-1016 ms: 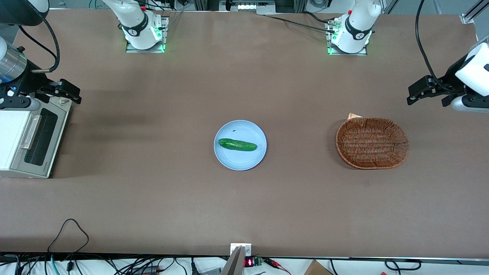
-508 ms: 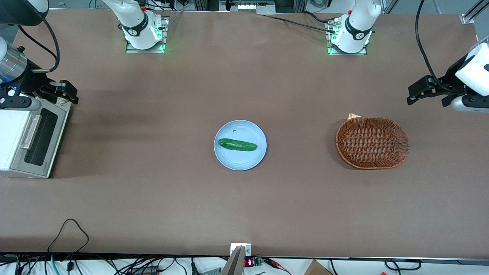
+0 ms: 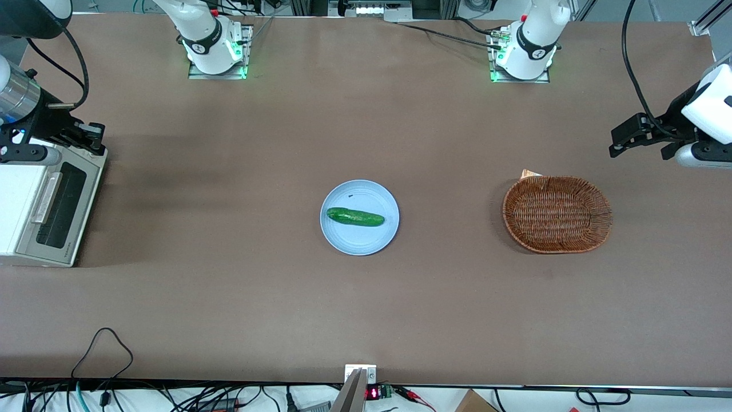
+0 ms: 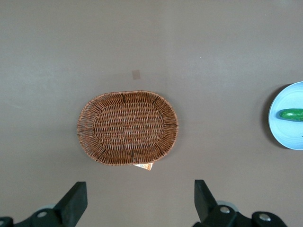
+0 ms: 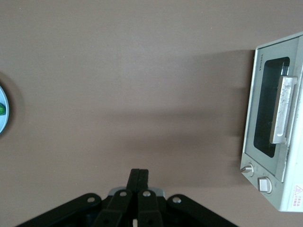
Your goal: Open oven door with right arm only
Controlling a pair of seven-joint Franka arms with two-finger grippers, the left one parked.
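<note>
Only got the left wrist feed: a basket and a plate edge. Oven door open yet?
Observer: No. The oven door sits flush and closed on the toaster oven.
Operator: Gripper where?
Observer: The gripper hangs by the oven's end farther from the front camera, clear of the bar handle.
Operator: Fingers?
Observer: The fingers are pressed together, holding nothing.

Gripper [image 3: 91, 136] w/ right arm [image 3: 23, 97] has retreated toward working arm's table end, above oven [image 3: 40, 212] top corner; fingers together.
</note>
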